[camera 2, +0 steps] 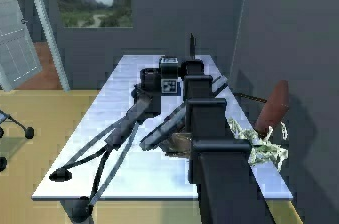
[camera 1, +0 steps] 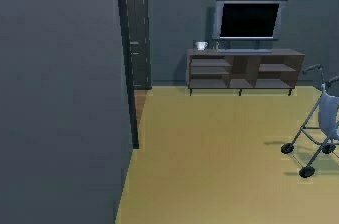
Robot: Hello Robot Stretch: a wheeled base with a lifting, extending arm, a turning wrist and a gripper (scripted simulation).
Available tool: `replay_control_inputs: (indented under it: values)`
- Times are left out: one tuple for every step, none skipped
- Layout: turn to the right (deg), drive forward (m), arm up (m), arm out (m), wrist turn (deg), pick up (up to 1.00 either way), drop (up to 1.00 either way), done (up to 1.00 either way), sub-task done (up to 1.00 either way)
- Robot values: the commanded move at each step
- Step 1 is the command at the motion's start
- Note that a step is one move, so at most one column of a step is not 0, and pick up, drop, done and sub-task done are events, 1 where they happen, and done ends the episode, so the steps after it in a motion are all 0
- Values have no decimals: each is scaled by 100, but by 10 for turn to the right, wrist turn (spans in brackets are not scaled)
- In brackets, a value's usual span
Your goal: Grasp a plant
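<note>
The wall point(camera 1: 47, 100) on the forward view's left looks matt dark grey, and the floor point(camera 1: 217, 150) is smooth matt tan. At upper right, the stand point(camera 1: 244, 70) looks like brown wood and the TV point(camera 1: 249, 20) screen is glossy black. The walker point(camera 1: 329, 125) at right has thin metal tubes and a blue cloth sling. In the arm side view, the table point(camera 2: 157, 170) top is smooth, pale and shiny, the arm point(camera 2: 222, 170) is matt black, and the plant point(camera 2: 262, 152) has matt, pale leaves.

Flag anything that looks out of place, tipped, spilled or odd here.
Nothing looks spilled or broken. Two mild oddities: the wheeled walker stands alone on open floor, away from the furniture, and on the table a pale leafy clump, perhaps the plant, sits right at the table's edge beside the arm.
</note>
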Motion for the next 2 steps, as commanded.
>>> replay_control_inputs:
  values:
    - [0,0,0,0,450,0,0,0,0]
    - [0,0,0,0,450,0,0,0,0]
